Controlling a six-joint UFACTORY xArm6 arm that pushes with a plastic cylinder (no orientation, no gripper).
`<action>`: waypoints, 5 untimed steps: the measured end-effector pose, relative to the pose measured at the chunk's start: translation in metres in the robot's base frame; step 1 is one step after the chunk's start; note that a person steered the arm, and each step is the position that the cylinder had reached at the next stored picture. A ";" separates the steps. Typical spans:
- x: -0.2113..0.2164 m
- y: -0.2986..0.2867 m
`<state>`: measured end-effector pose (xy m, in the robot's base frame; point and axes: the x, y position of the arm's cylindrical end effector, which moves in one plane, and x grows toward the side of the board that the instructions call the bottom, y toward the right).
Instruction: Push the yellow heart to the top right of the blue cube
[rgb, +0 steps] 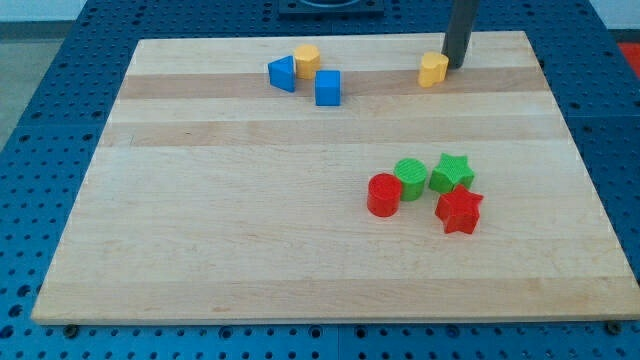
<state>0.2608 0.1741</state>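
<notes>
The yellow heart (433, 70) lies near the view's top, right of centre, on the wooden board (250, 220). My tip (455, 66) stands right beside it, at its right side, touching or nearly touching. The blue cube (327, 88) sits well to the heart's left and a little lower in the view. The rod rises out of the view's top edge.
A blue triangular block (283, 73) and a yellow rounded block (307, 58) sit just up-left of the blue cube. A cluster lies at the lower right: red cylinder (384, 194), green cylinder (410, 178), green star (452, 173), red star (459, 211).
</notes>
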 end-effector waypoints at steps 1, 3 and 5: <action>0.012 0.003; 0.019 -0.003; 0.019 -0.064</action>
<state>0.2796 0.1104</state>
